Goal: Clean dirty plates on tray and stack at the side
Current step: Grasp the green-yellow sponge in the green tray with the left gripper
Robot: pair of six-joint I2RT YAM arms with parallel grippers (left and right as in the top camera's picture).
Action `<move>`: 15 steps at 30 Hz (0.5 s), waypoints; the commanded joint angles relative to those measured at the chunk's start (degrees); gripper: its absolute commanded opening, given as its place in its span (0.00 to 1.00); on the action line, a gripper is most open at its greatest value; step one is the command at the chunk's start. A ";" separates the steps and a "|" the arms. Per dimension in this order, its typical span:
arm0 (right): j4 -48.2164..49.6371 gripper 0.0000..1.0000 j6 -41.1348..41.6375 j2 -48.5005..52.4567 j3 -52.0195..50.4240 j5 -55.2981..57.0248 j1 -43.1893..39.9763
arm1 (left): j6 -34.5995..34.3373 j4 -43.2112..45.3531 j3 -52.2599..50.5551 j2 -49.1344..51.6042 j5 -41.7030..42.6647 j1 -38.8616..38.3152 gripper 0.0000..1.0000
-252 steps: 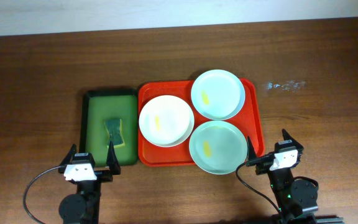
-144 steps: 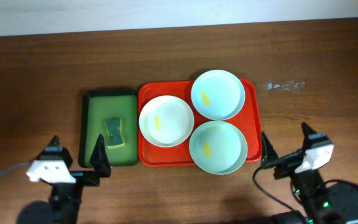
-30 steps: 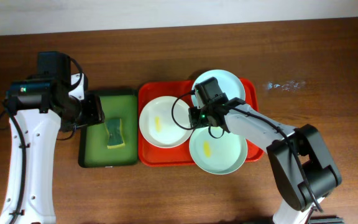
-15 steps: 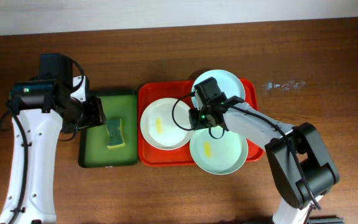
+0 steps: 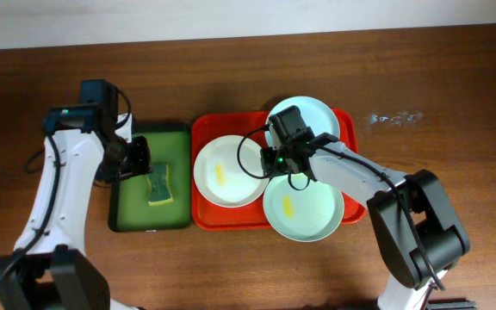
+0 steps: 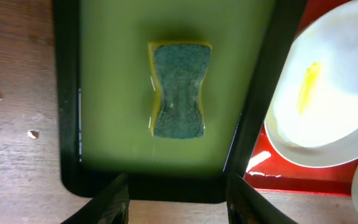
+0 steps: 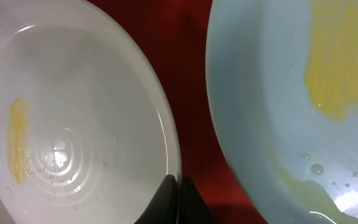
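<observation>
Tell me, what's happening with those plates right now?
Left hand open above sponge. Right hand shut on rim of white plate. It and two mint plates sit yellow-smeared on red tray. Nothing blocking sponge.

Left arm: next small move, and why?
Probably lower the left tool onto the sponge and close. The tool hangs open above the sponge, which lies untouched in the green tray. The white plate shows a yellow smear, and the right tool seems pinched on its rim, so it looks ready for wiping.
</observation>
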 commanded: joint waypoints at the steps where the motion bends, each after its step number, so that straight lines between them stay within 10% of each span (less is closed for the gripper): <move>1: 0.37 0.05 -0.28 0.72 0.87 0.11 0.31 | -0.55 1.16 -0.50 3.21 -0.44 -2.27 0.46; 15: 0.50 0.05 -0.28 0.72 0.87 0.11 0.31 | -7.76 18.75 -13.35 8.04 -5.42 -4.76 0.39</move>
